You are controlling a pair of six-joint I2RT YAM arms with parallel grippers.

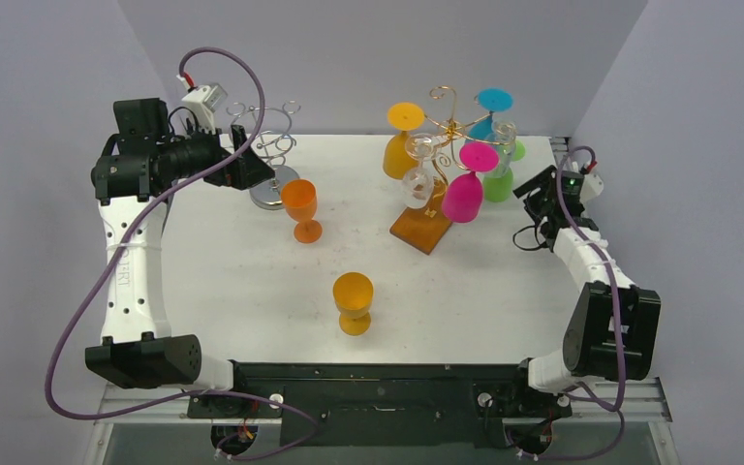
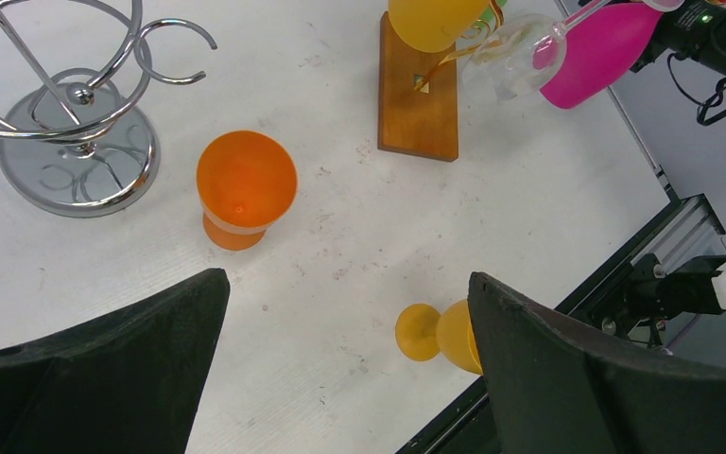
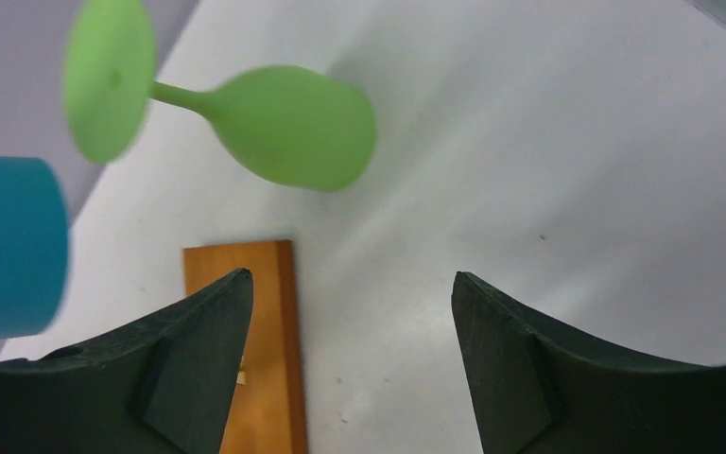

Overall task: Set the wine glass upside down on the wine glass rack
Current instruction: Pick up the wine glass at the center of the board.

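An orange wine glass (image 1: 301, 208) stands upright on the white table, right of an empty silver rack (image 1: 269, 155). A yellow-orange glass (image 1: 353, 302) stands upright nearer the front. My left gripper (image 1: 250, 169) is open and empty, raised beside the silver rack. Its wrist view shows the orange glass (image 2: 246, 184) ahead of the open gripper (image 2: 348, 276) and the yellow-orange glass (image 2: 440, 333) partly behind the right finger (image 2: 567, 369). My right gripper (image 1: 531, 197) is open and empty beside the gold rack (image 1: 450, 121); it also shows in its wrist view (image 3: 350, 275).
The gold rack on a wooden base (image 1: 422, 229) holds hanging yellow (image 1: 399, 145), clear (image 1: 418, 174), magenta (image 1: 465, 189), blue (image 1: 489, 111) and green (image 1: 499, 179) glasses. The green glass (image 3: 284, 123) and the base (image 3: 246, 331) are close to my right gripper. Grey walls enclose the table.
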